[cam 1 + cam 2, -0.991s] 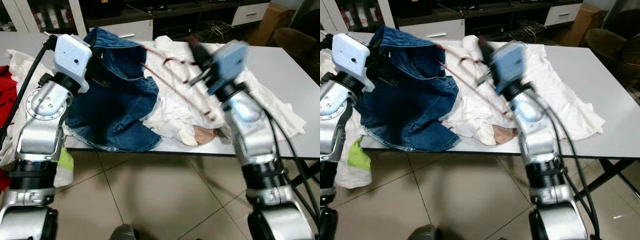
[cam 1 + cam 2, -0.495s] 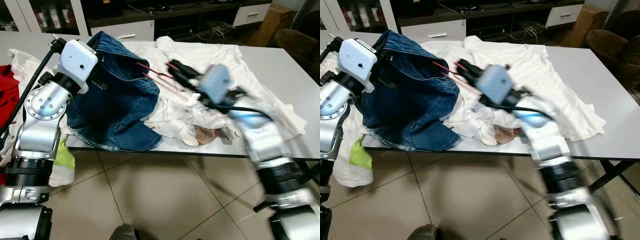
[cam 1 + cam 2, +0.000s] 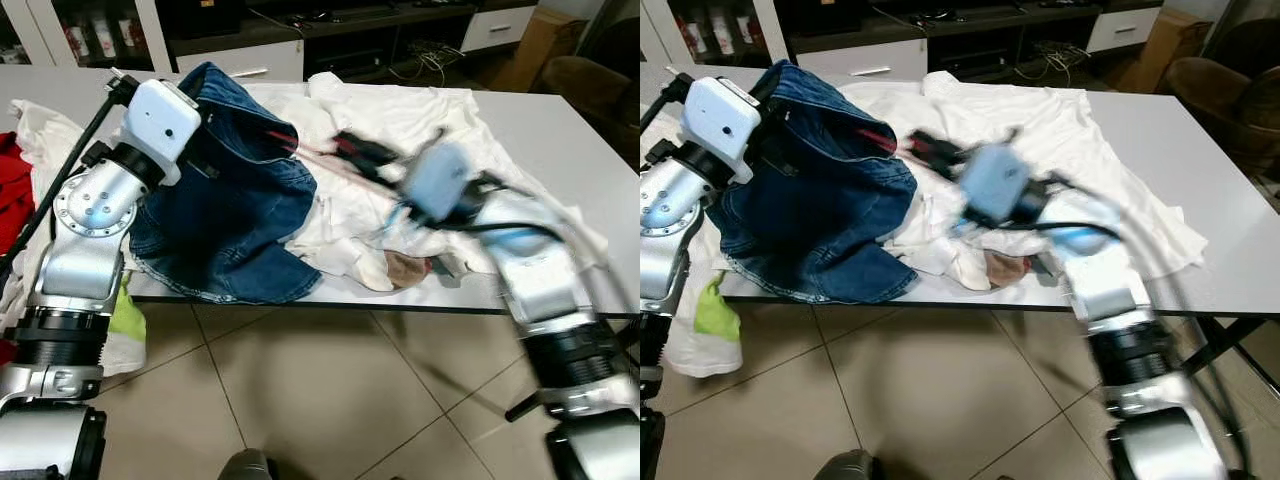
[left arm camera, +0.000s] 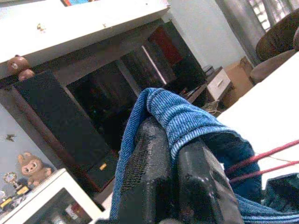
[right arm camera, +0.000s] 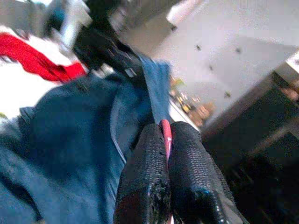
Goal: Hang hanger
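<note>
A grey counter carries white cloth and a blue denim garment. The left pincer is clamped on the denim's edge, lifting it. The right pincer pinches the thin red hanger, which runs into the denim.

Even indoor light; right arm motion-blurred (wrist views soft).
</note>
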Available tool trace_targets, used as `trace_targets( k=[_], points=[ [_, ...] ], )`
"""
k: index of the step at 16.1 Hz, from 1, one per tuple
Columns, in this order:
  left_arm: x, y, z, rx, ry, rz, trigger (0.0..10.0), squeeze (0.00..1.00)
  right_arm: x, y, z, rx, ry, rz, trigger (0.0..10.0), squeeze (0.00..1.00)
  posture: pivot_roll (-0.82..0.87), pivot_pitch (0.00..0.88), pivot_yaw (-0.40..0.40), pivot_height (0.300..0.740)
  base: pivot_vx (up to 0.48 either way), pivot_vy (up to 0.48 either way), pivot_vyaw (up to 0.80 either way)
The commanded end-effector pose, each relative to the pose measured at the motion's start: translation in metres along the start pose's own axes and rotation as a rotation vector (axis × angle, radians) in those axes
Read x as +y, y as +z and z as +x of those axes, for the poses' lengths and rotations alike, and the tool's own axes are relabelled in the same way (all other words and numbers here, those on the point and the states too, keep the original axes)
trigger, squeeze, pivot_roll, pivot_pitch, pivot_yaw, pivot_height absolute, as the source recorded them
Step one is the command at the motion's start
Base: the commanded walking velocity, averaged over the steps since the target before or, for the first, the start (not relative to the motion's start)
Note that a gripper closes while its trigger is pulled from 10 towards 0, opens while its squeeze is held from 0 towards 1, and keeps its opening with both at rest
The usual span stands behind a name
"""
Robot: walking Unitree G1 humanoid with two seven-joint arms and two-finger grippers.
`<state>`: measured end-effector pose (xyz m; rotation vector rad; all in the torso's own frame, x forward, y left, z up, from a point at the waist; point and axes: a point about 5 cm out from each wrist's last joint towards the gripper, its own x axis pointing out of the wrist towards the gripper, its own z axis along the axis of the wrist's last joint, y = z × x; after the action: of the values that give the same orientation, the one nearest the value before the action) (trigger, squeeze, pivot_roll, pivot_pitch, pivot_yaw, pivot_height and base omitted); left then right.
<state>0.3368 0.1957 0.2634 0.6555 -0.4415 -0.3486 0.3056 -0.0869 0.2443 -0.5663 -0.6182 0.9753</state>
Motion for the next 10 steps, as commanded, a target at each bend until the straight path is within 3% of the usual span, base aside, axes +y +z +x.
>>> trace_targets(
  k=[1, 5, 9, 10],
  points=[
    [0.001, 0.005, 0.004, -0.022, -0.014, 0.024, 10.0, 0.00, -0.003, 0.007, 0.006, -0.031, 0.003, -0.040, 10.0, 0.00, 0.19, 0.000, -0.017, 0.740, 0.000, 0.000, 0.00],
    [0.000, 0.005, 0.006, -0.028, -0.028, 0.036, 10.0, 0.00, -0.004, 0.009, 0.018, -0.064, -0.008, -0.066, 10.0, 0.00, 0.19, 0.000, -0.017, 0.740, 0.000, 0.000, 0.00],
    [-0.006, 0.008, 0.007, -0.049, -0.060, 0.061, 10.0, 0.00, -0.009, 0.007, 0.025, -0.095, -0.100, -0.071, 10.0, 0.00, 0.20, 0.000, -0.016, 0.740, 0.000, 0.000, 0.00],
    [-0.007, 0.007, 0.007, -0.044, -0.046, 0.013, 10.0, 0.00, -0.012, 0.006, 0.025, -0.094, -0.128, -0.071, 10.0, 0.00, 0.20, 0.000, -0.016, 0.740, 0.000, 0.000, 0.00]
  ],
)
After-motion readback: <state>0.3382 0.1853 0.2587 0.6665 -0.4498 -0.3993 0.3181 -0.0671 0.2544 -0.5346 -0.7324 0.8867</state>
